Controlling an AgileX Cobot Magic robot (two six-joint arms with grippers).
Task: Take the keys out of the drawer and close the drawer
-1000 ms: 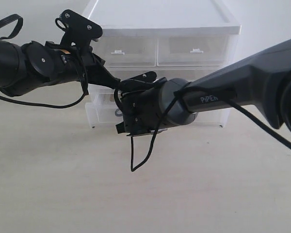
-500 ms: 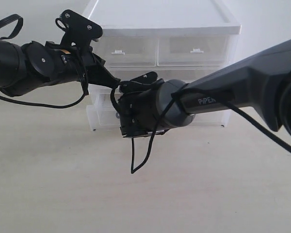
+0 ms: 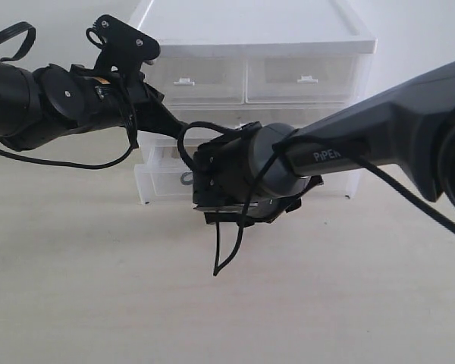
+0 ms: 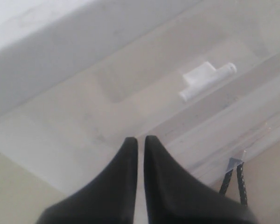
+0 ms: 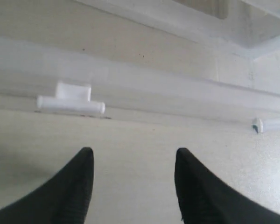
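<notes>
The drawer (image 3: pixel 158 186), lowest tier of the translucent white unit, stands pulled out a little at its left end. A dark grey strap loop of the keys (image 3: pixel 186 179) shows in it, just left of my right arm's wrist (image 3: pixel 243 171); the rings are hidden. My right gripper (image 5: pixel 133 150) is open with nothing between its fingers, pointing at a drawer front with a white tab handle (image 5: pixel 71 103). Against the unit's upper left, my left gripper (image 4: pixel 141 138) is shut and empty, a white tab handle (image 4: pixel 207 80) beyond it.
Two half-width drawers (image 3: pixel 246 80) top the unit. My left arm (image 3: pixel 53 102) reaches in from the left. A loose black cable (image 3: pixel 229 243) hangs from the right wrist over the beige table (image 3: pixel 212 311). Two dark braided cords (image 4: pixel 235 179) show in the left wrist view.
My right gripper has opened wider. Its wrist has turned and dropped slightly to the right in front of the lower drawers. The left arm has stayed still.
</notes>
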